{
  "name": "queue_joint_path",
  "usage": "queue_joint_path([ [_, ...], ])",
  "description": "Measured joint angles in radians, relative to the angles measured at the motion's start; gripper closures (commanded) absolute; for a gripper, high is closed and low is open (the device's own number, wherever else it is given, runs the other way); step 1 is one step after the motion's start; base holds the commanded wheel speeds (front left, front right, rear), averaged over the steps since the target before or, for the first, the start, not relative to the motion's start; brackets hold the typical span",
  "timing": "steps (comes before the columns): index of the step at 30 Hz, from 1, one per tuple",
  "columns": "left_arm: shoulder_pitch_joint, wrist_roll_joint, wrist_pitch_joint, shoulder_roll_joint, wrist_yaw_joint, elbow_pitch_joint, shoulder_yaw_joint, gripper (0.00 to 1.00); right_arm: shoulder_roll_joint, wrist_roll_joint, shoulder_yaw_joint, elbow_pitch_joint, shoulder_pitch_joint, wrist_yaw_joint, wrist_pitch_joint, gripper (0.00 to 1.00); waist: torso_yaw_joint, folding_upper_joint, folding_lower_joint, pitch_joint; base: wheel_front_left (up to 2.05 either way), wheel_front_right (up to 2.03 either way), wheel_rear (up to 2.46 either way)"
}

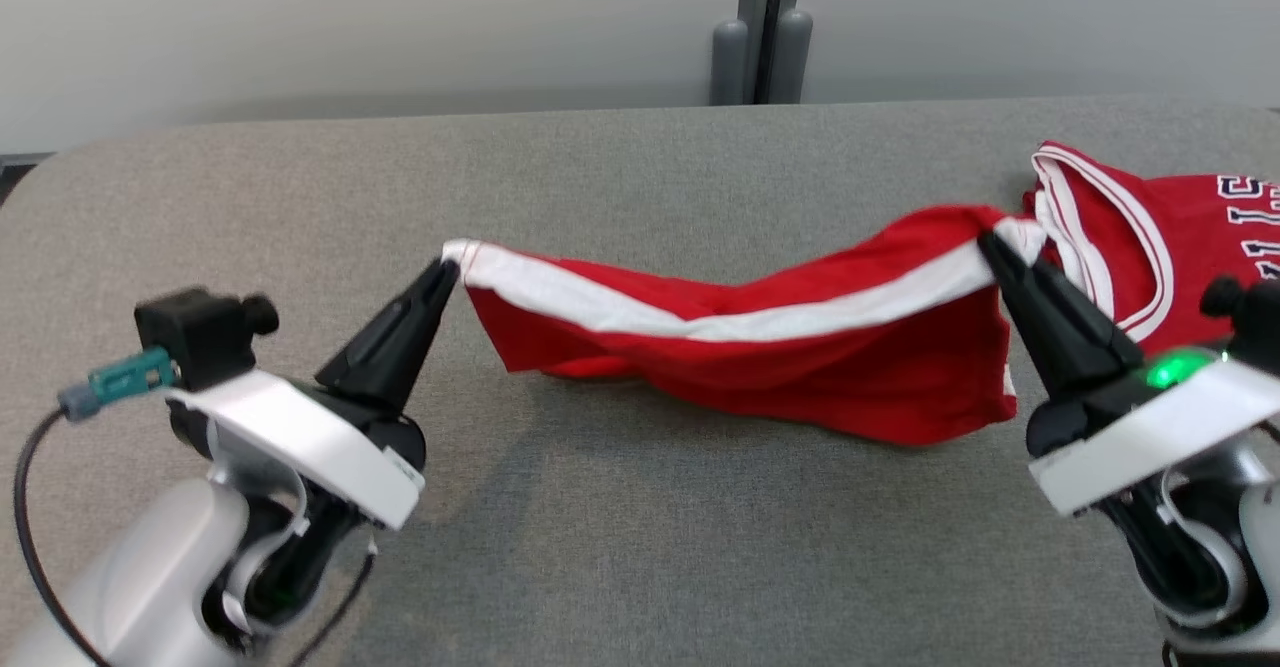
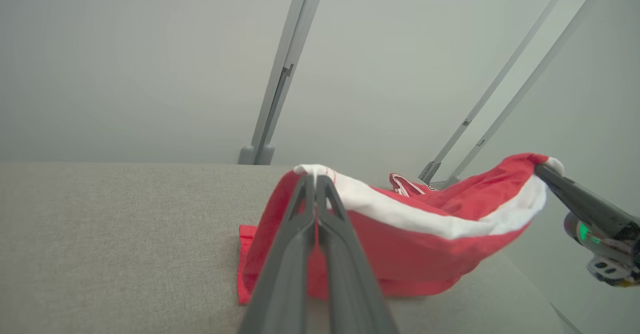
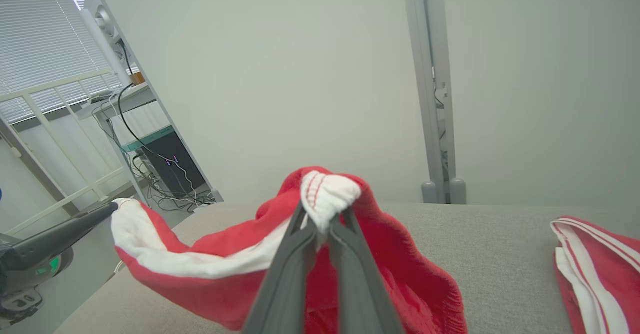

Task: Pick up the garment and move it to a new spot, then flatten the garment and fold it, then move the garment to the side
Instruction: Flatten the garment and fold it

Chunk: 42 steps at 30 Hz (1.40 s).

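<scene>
grey surface (image 1: 640,547). red garment (image 1: 800,347), white band on top, hangs stretched between left fingers (image 1: 395,332) and right fingers (image 1: 1050,317), sagging mid-span, lower edge above the surface. second red jersey (image 1: 1180,237) lies flat just beyond right fingers. left fingers pinched tight on one band end; right fingers nearly closed on the other, cloth bunched between tips.

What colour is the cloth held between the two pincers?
The garment is red with a white band; head view shows it best.
</scene>
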Motion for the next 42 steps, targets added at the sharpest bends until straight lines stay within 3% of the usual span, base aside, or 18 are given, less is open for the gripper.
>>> queue_joint_path([
  [4, -0.128, 0.013, 0.023, -0.001, -0.031, 0.096, 0.020, 1.00, -0.002, 0.036, 0.020, 0.053, -0.132, 0.000, 0.015, 1.00, -0.002, 0.0000, 0.0000, 0.046, 0.00, 0.00, 0.00],
  [8, -0.334, -0.001, 0.053, -0.034, -0.112, 0.245, 0.044, 1.00, -0.023, 0.058, 0.059, 0.159, -0.347, 0.000, 0.021, 1.00, -0.005, 0.0000, 0.0000, 0.122, 0.00, 0.00, 0.00],
  [11, -0.509, -0.001, 0.071, -0.062, -0.146, 0.390, 0.059, 1.00, -0.024, 0.069, 0.110, 0.263, -0.522, 0.000, 0.022, 1.00, -0.008, 0.0000, 0.0000, 0.186, 0.00, 0.00, 0.00],
  [16, -0.779, -0.027, 0.082, -0.121, -0.176, 0.611, 0.094, 1.00, -0.021, 0.078, 0.180, 0.443, -0.805, 0.000, -0.009, 1.00, -0.015, 0.0000, 0.0000, 0.300, 0.00, 0.00, 0.00],
  [21, -1.011, -0.019, 0.068, -0.141, -0.187, 0.810, 0.107, 1.00, 0.019, 0.083, 0.214, 0.637, -1.057, 0.001, -0.083, 1.00, -0.022, 0.0000, 0.0000, 0.406, 0.00, 0.00, 0.00],
  [28, -1.244, 0.034, -0.047, -0.175, -0.194, 0.976, 0.091, 1.00, 0.104, 0.095, 0.214, 0.850, -1.355, 0.001, -0.297, 1.00, -0.032, 0.0000, 0.0000, 0.500, 0.00, 0.00, 0.00],
  [32, -1.311, 0.029, -0.075, -0.193, -0.194, 1.008, 0.073, 1.00, 0.127, 0.132, 0.243, 0.927, -1.420, 0.000, -0.365, 1.00, -0.027, 0.0000, 0.0000, 0.510, 0.00, 0.00, 0.00],
  [37, -1.283, -0.002, -0.009, -0.210, -0.193, 1.000, -0.016, 1.00, 0.124, 0.164, 0.346, 0.991, -1.408, 0.000, -0.372, 1.00, -0.007, 0.0000, 0.0000, 0.518, 0.00, 0.00, 0.00],
  [42, -1.182, -0.048, 0.038, -0.172, -0.193, 0.982, -0.110, 1.00, 0.091, 0.234, 0.488, 1.005, -1.298, 0.000, -0.369, 1.00, 0.007, 0.0000, 0.0000, 0.519, 0.00, 0.00, 0.00],
])
